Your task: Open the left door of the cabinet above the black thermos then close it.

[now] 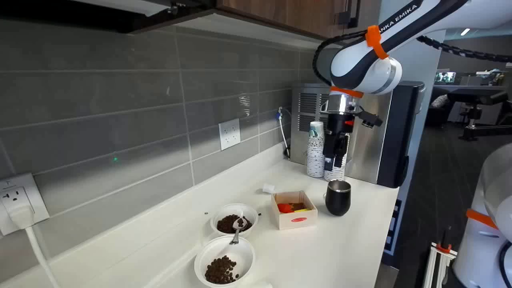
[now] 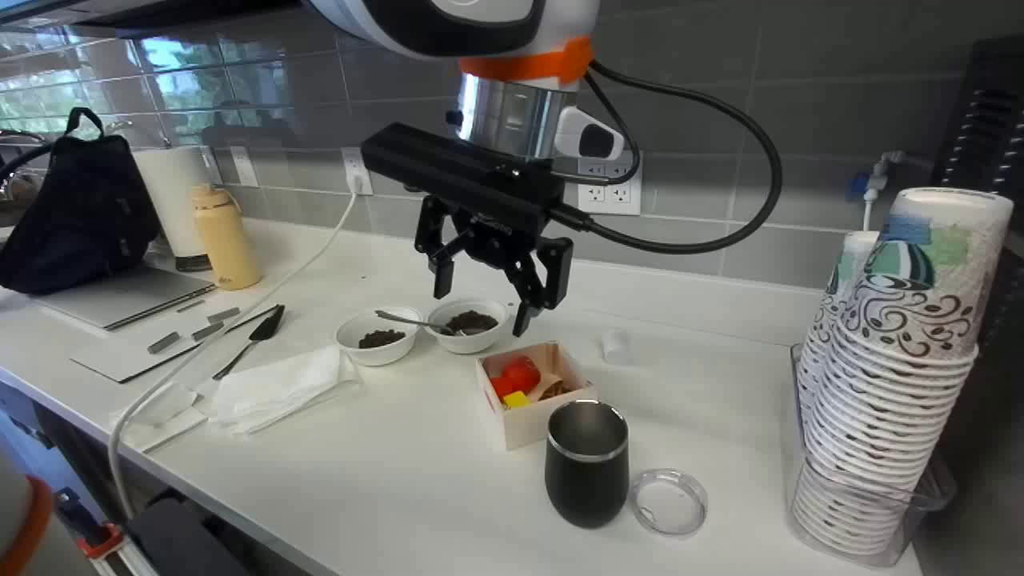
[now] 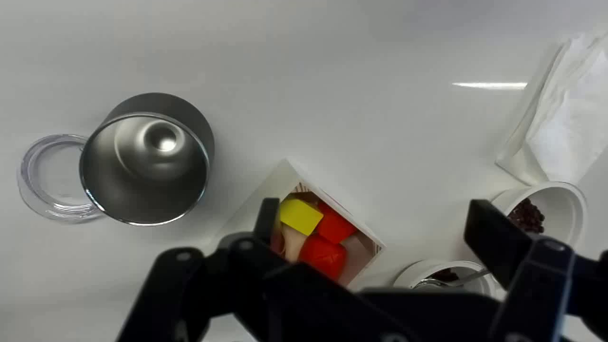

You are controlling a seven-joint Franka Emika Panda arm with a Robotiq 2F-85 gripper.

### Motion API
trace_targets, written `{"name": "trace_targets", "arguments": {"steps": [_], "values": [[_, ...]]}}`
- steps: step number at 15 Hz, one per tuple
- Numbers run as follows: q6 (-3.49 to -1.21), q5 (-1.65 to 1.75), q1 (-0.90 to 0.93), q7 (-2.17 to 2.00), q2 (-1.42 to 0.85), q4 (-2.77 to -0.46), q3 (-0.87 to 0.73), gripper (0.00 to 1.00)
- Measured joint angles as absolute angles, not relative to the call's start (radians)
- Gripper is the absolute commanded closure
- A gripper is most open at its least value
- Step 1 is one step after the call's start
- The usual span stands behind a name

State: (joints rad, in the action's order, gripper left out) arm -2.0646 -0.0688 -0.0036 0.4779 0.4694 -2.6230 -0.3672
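The dark brown wood cabinet (image 1: 256, 11) hangs along the top of an exterior view. Its left door (image 1: 316, 18) looks shut, with black bar handles (image 1: 353, 16) near its edge, partly cut off by the frame. The black thermos (image 1: 338, 202) stands upright and lidless on the counter in both exterior views (image 2: 588, 476). In the wrist view its steel inside shows (image 3: 147, 166). My gripper (image 2: 482, 302) points down, open and empty, above the counter and well below the cabinet. Its fingers also show spread in the wrist view (image 3: 373, 221).
A small box with toy pieces (image 1: 298, 222) stands beside the thermos, with a clear lid (image 2: 670, 502) nearby. Two bowls (image 2: 380, 352) hold dark beans. Cup stacks (image 2: 888, 384) stand by the steel-and-black appliance (image 1: 368, 144). Napkins (image 2: 284, 392) and a yellow bottle (image 2: 226, 240) lie farther along the counter.
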Motion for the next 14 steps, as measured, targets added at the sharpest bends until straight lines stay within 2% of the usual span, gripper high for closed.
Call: {"name": "trace_targets", "arguments": {"steps": [9,14], "values": [[-2.065,-0.069,-0.006,0.478,0.469,-2.623,-0.363,0.00],[-2.064,-0.059,-0.047,0.478,0.492,-2.630,-0.311,0.00]]}}
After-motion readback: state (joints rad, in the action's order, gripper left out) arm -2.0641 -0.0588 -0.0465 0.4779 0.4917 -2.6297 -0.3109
